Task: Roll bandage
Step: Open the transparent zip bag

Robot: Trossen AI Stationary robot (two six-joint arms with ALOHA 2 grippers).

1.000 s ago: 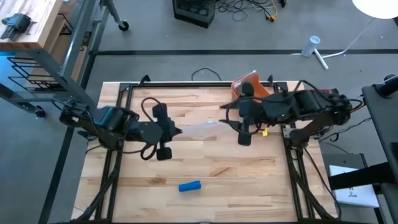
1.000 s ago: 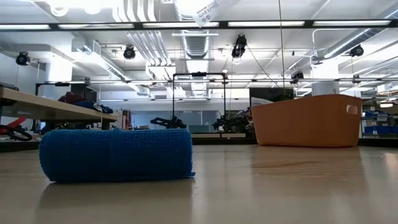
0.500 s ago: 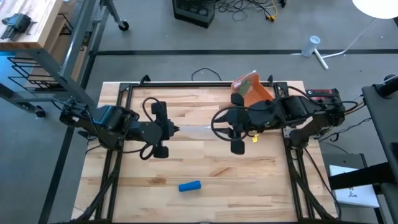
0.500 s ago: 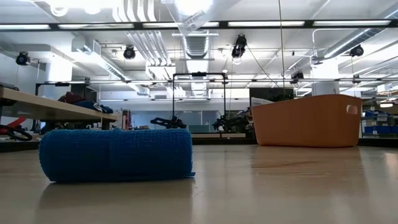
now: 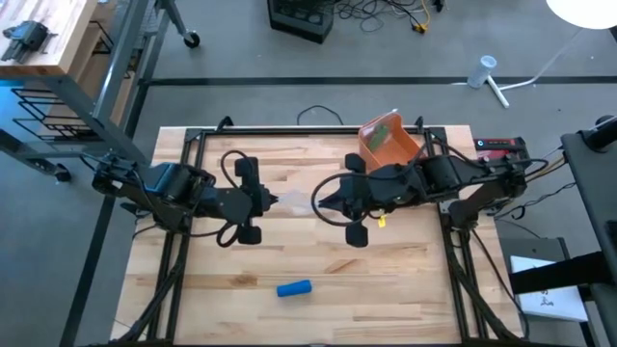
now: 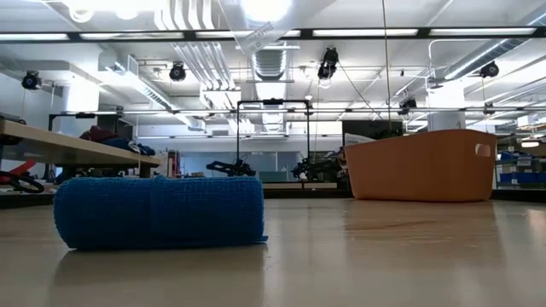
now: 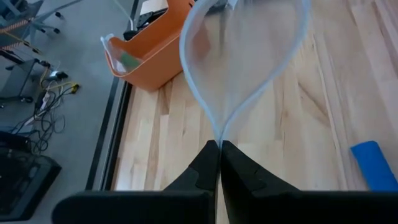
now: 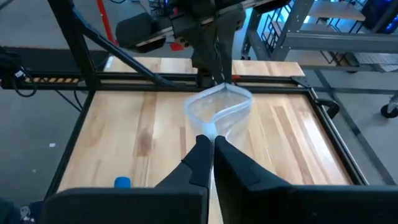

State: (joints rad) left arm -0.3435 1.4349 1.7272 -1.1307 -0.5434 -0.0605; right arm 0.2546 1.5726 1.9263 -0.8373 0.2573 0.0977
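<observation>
bandage [image 5: 294,288] near front table edge

Bright, even overhead strip lighting

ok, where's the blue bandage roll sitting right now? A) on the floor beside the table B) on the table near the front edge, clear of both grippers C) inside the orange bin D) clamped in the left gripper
B. The high view shows the blue bandage roll lying on the table near its front edge, well apart from the left gripper and the right gripper, which pinch a clear bag between them; the orange bin sits at the back.
</observation>
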